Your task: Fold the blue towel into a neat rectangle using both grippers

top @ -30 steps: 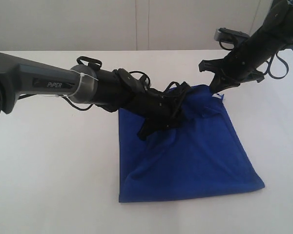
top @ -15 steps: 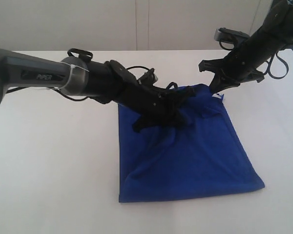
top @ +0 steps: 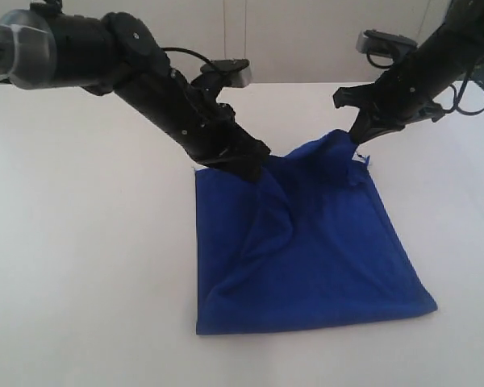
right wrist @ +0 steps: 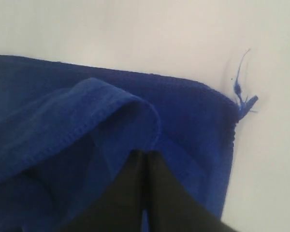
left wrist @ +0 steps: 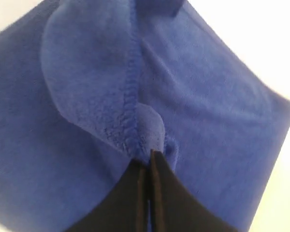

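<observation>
Though hidden outside, wrist views show jaws clamping towel [left wrist: 217,96].

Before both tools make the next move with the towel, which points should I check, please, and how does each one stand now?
1. Left tool shut on the towel hem: ok.
2. Right tool shut on a lifted fold: ok.
3. Lower layer flat on the table beside the right tool: ok.
4. Tag free, not pinched: ok.
5. Cloth smooth between the tools: not ok, a ridge runs down from the left tool.
6. Number of layers in the left tool: cannot tell.
</observation>
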Robot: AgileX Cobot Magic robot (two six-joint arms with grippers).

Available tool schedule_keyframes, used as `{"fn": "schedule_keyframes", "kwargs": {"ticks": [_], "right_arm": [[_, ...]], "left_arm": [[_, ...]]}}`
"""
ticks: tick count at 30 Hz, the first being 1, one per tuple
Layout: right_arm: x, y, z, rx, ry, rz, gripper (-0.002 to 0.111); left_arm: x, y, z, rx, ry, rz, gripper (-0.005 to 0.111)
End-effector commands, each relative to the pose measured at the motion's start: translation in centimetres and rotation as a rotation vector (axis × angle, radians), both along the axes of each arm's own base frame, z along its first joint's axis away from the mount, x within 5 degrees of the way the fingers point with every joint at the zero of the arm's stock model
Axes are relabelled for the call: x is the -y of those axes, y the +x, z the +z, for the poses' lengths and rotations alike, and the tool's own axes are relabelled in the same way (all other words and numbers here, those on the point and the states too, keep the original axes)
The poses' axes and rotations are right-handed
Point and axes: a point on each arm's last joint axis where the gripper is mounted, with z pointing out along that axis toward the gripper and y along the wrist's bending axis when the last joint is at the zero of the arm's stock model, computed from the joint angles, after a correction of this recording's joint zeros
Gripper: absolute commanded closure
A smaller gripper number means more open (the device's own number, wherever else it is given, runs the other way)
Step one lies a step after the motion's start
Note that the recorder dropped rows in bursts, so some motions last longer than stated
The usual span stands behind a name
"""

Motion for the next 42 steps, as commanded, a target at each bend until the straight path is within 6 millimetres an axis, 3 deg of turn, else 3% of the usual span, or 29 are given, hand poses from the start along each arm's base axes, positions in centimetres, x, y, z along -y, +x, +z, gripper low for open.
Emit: {"fn": "schedule_keyframes", "kwargs": {"ticks": [1,8,14,21,29,42], "right_arm": [[0.4,-1.2,3.1,0.049,-0.029,0.035,0.108],[0.6,-4.5,7.5,0.139,-0.049,0.077,0.108],[0.8,-7.7,10.3,0.211,-0.067,0.12,0.108],[1.1,-13.7,12.6,0.255,-0.082,0.172,0.108],[1.3,-19.6,16.2,0.354,-0.096,0.226,0.108],[1.7,-27.3,19.9,0.508,-0.111,0.263,0.108]], "left_arm": [[-1.3,-1.2,3.0,0.101,0.076,-0.087,0.107],[-2.8,-3.5,7.4,0.153,0.087,-0.139,0.107],[-4.0,-5.8,9.6,0.101,0.095,-0.192,0.107],[-6.1,-10.7,14.5,0.1,0.074,-0.284,0.107],[-4.8,-16.1,16.6,0.066,0.032,-0.461,0.107],[-4.9,-21.6,19.3,0.012,-0.038,-0.507,0.107]]}}
